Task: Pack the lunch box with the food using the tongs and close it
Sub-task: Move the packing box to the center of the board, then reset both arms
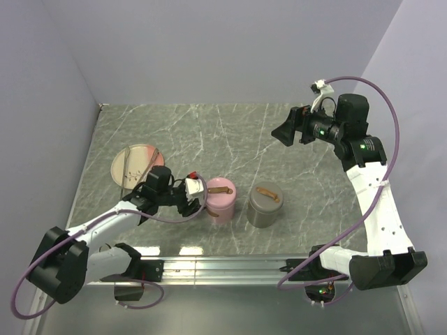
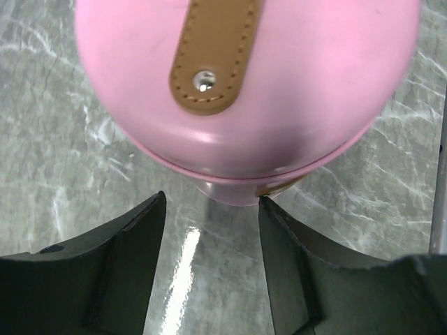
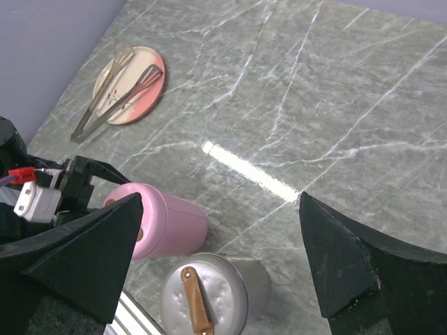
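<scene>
Presently catalogued, all places given from the pink lunch box (image 1: 220,195).

1. Pink lunch box: smooth glossy cylinder standing upright near the front edge of the surface (image 1: 230,132). Its domed lid is on, with a seam line below it and a tan stitched strap (image 2: 209,56) riveted across the top.
2. Grey container (image 1: 264,204): matte metallic cylinder just beside the box on its right, a narrow gap between them. Its lid is dimpled and carries a similar tan strap.
3. Plate (image 1: 115,167): round, pink-rimmed and pale-centred, well apart to the box's left and farther back, close to the left wall.
4. Tongs (image 3: 112,105): slim silver metal with two thin arms. They lie across the plate, and the joined end overhangs its near rim.
5. Left hand (image 2: 211,202): low at the box's left side, black wedge-shaped fingers parted and gripping nothing. The tips reach the box's lower wall; I cannot tell whether they touch it.
6. Right hand (image 3: 221,199): raised well behind and to the right of the box, fingers spread wide, holding nothing.
7. Surface: polished grey-green stone with white veins. A broad bare stretch lies behind the box, bounded by lavender walls (image 1: 209,49).
</scene>
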